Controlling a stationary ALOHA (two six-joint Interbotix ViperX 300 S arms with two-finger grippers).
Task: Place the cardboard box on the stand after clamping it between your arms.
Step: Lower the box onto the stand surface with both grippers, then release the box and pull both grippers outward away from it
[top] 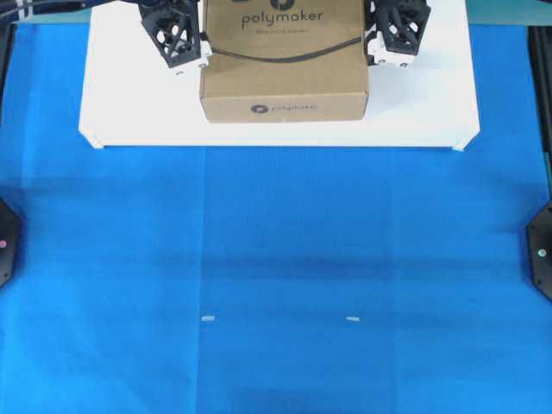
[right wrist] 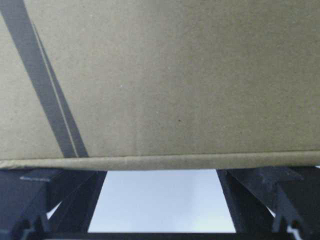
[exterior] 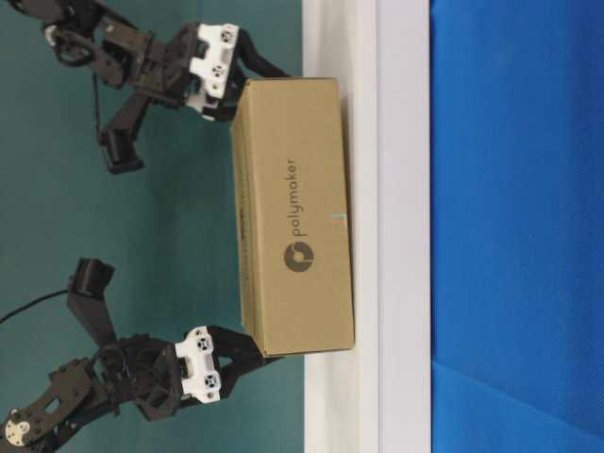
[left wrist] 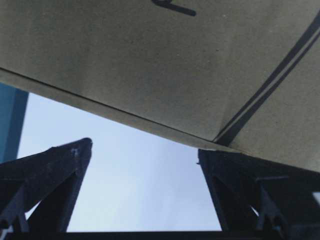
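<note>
- Left gripper point(top: 194, 52) pressed to the left side of the cardboard box point(top: 285, 69), jaws spread wide, nothing between them.
- Right gripper point(top: 385, 50) against the opposite side, likewise spread wide, clasping nothing.
- Box seated on the stand point(top: 129, 112), printed "polymaker"; far edge and logo cut off at top of overhead view.
- Stand resting on blue cloth point(top: 276, 276) covering the counter.
- Arms mostly out of frame overhead; fuller in table-level view.
- Wrist views filled by cardboard, finger point(left wrist: 55, 175) tips partly hidden beneath the box edge.
</note>
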